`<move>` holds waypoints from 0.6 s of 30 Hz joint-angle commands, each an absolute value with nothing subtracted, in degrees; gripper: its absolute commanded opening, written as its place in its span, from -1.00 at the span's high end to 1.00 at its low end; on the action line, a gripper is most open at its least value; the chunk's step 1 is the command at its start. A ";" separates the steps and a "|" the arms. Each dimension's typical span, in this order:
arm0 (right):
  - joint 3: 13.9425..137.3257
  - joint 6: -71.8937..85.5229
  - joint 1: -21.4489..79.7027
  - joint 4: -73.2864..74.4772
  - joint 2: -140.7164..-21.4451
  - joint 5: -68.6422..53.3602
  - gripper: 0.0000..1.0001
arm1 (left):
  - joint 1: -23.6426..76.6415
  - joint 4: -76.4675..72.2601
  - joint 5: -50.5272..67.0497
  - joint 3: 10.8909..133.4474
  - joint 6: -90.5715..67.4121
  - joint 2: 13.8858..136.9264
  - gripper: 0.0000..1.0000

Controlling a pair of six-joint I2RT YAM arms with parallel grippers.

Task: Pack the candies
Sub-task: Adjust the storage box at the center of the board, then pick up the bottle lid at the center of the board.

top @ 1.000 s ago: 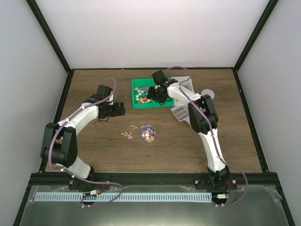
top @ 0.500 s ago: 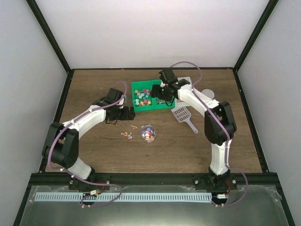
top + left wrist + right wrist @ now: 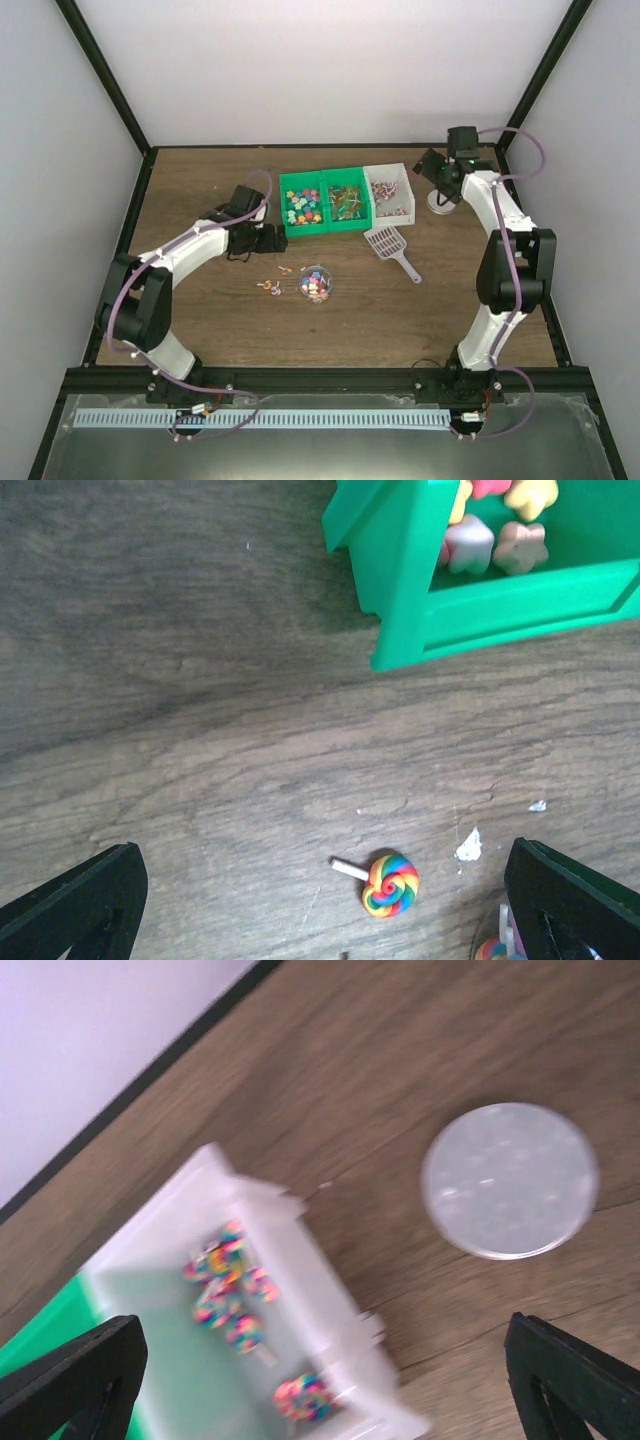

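The candies (image 3: 303, 205) lie in the left green bin (image 3: 287, 228), and more fill a small clear bowl (image 3: 316, 283). In the left wrist view star-shaped candies (image 3: 492, 540) show inside the green bin (image 3: 470, 610). A rainbow lollipop (image 3: 390, 884) lies on the wood between my open left gripper (image 3: 320, 870) fingers; that gripper (image 3: 268, 238) hovers by the bin's near-left corner. My right gripper (image 3: 432, 166) is open and empty at the back right. In the right wrist view it (image 3: 320, 1345) sits above a white bin (image 3: 330, 1290) of lollipops and beside a round clear lid (image 3: 510, 1180).
A second green bin (image 3: 361, 222) and the white bin (image 3: 401, 176) stand in a row with the first. A grey scoop (image 3: 388, 244) lies in front of them. Loose lollipops (image 3: 270, 286) lie left of the bowl. The lid (image 3: 441, 202) lies right of the white bin.
My right arm swung from over the green bins to the back right, near the lid. My left gripper moved right, to the green bin's corner.
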State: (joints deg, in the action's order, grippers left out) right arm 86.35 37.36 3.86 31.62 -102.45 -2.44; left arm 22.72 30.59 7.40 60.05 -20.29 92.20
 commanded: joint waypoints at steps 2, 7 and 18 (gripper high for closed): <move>92.29 36.37 0.69 38.52 -110.34 0.91 -1.00 | 22.94 30.53 5.65 63.72 -18.76 93.95 -1.00; 98.10 35.39 0.60 42.87 -117.24 5.63 -0.92 | 22.94 30.71 4.87 65.93 -17.79 95.73 -1.00; 103.87 33.37 -3.72 44.82 -124.91 4.57 -0.93 | 22.90 30.92 5.98 67.98 -16.46 97.88 -1.00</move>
State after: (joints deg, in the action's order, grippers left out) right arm 100.25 34.50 -1.37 43.44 -122.96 4.16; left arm 22.76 30.74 5.48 66.43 -17.61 97.08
